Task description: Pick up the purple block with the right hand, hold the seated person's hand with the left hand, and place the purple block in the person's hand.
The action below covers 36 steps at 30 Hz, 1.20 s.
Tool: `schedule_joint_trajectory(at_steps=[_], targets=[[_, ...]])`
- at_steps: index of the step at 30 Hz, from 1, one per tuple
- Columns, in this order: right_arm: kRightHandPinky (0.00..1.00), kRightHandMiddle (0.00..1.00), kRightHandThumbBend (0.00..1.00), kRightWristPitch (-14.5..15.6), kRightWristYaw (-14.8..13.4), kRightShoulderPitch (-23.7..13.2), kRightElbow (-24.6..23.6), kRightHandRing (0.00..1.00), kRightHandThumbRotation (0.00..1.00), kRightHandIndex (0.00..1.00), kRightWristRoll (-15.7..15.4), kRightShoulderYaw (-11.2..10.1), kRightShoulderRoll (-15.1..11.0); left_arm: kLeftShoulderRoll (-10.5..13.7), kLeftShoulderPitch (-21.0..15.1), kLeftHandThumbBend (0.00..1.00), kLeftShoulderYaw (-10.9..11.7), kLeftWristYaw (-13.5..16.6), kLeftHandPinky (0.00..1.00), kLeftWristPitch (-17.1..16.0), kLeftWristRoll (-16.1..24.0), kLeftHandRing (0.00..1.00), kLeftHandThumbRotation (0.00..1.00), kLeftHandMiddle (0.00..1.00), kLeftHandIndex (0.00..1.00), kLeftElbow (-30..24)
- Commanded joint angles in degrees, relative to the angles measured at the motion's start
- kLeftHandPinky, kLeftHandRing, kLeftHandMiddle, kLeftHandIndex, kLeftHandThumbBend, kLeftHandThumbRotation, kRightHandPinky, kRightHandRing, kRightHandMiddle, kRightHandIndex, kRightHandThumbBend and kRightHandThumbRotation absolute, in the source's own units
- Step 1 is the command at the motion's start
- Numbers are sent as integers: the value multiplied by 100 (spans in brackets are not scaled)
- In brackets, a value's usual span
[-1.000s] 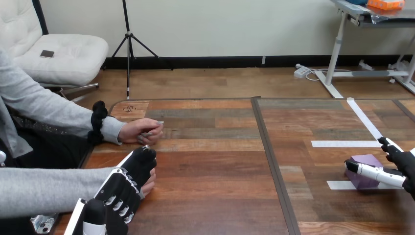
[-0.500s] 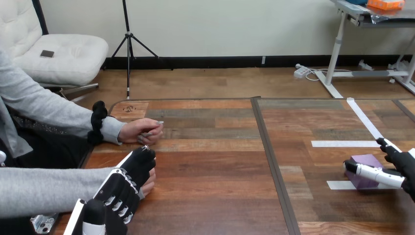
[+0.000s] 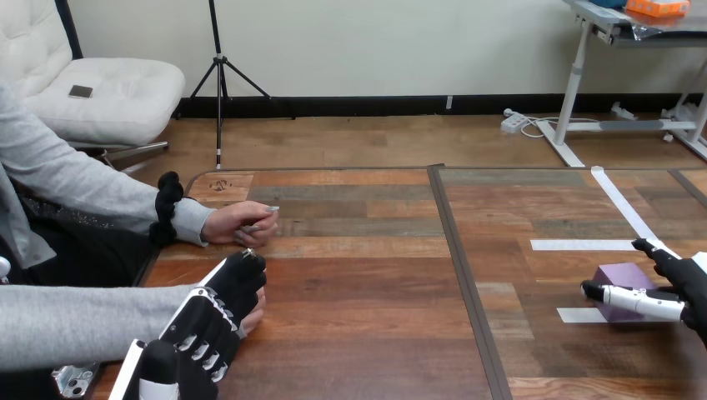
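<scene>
At the right edge of the plank-patterned wooden table (image 3: 367, 283), the small purple cube-shaped block (image 3: 621, 276) rests on the tabletop, at the end of a short strip of white tape (image 3: 574, 315). The robot's right hand (image 3: 689, 280) is cut off by the frame, so only part of its black palm shows. Its fingers (image 3: 638, 300) reach out straight and released: one lies across the near face of the block and leaves its lower edge in view, another points past its far side. Whether either presses on the block is hard to make out. A second white tape strip (image 3: 584, 245) lies farther back. At the lower left, the left hand (image 3: 204, 321) lies back-up over the person's hand at the bottom left (image 3: 256, 310), with its dark fingers extended and open, not clasping that hand. Only a thin edge of the person's fingers shows beside it, and the robot's thumb is in view. Farther back, the person's other hand in a grey sleeve (image 3: 239, 223) rests loosely closed on the table, well apart from the block.
</scene>
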Motion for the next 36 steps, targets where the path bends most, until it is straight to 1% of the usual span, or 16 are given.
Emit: schedule_joint_trajectory(at_steps=[1, 4, 7, 9, 15, 18, 25, 28, 34, 36], targets=[[86, 95, 100, 65, -249, -219, -168, 94, 30, 91, -83, 116, 7, -31, -185, 86, -4, -14, 95, -56, -19, 93, 100, 90, 86, -173], [84, 93, 100, 62, -314, -235, -145, 91, 26, 90, -105, 140, 8, -39, -188, 86, 2, -4, 95, -60, -5, 93, 100, 91, 86, -171], [81, 90, 100, 16, -565, -234, -138, 89, 22, 88, -251, 243, -3, -47, -188, 86, 4, 4, 95, -60, -8, 93, 100, 90, 86, -171], [78, 86, 100, 13, -675, -234, -146, 85, 18, 85, -314, 294, -6, -42, -192, 86, 5, -6, 95, -57, -22, 93, 100, 90, 86, -168], [74, 80, 100, -48, -744, -228, -157, 79, 9, 82, -267, 274, 28, -40, -204, 86, 17, -8, 95, -75, -11, 92, 100, 90, 86, -159], [72, 78, 100, -35, -807, -231, -187, 77, 5, 80, -321, 331, 23, -36, -190, 86, 15, -4, 94, -57, -18, 93, 100, 90, 86, -179], [70, 75, 100, 10, -861, -270, -187, 74, 1, 76, -376, 380, 33, -23, -202, 86, 28, -25, 94, -78, -17, 93, 100, 90, 86, -159], [68, 73, 100, -28, -919, -267, -193, 72, 0, 74, -369, 380, 51, -11, -207, 85, 28, -42, 94, -77, -32, 93, 100, 90, 86, -166], [63, 68, 100, -151, -1043, -251, -165, 66, 0, 70, -338, 368, 85, -7, -201, 85, 41, -23, 94, -56, -4, 93, 100, 90, 86, -181], [58, 64, 100, -166, -1071, -253, -157, 61, 0, 68, -348, 379, 88, 0, -201, 86, 47, -19, 94, -47, 5, 93, 100, 90, 86, -184]])
